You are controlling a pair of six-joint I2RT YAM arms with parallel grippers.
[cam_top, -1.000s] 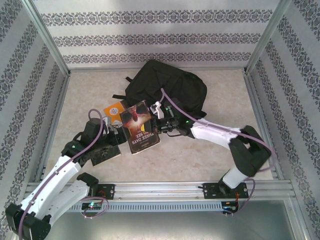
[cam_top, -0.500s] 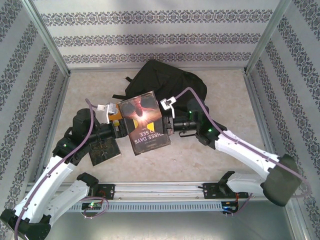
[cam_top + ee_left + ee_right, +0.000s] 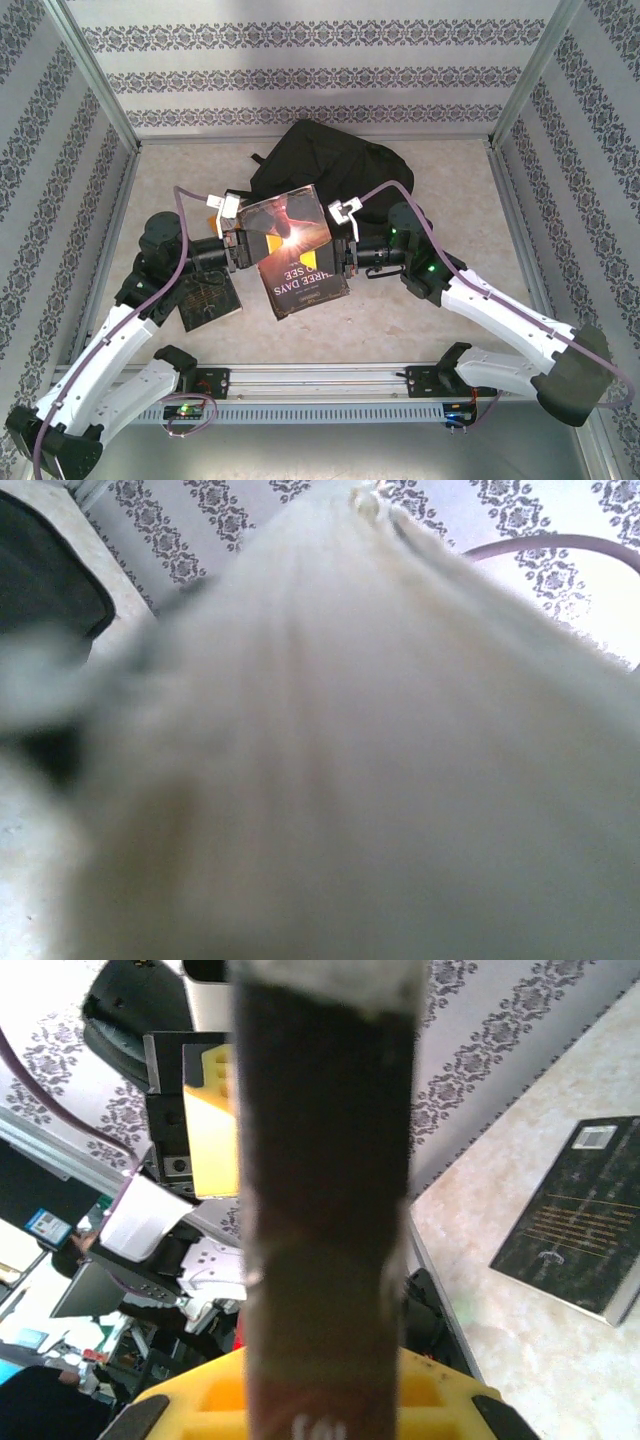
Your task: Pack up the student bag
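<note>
Beige marbled counter (image 3: 420,310), alu rail (image 3: 320,378) at near edge. Walls (image 3: 300,70) pale w/ dark floral bands. Far-centre on counter: student bag (image 3: 345,165). L hand (image 3: 238,243), R hand (image 3: 345,256) each clenched on brown book (image 3: 300,255), held above counter. Dark book (image 3: 208,298) flat, near-left.

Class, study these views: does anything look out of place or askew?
Yes. The book hangs tilted above the table, pinched at one edge by the right gripper, with the left gripper at the opposite edge, its title upside down from above. A dark book lies apart from the student bag.
</note>
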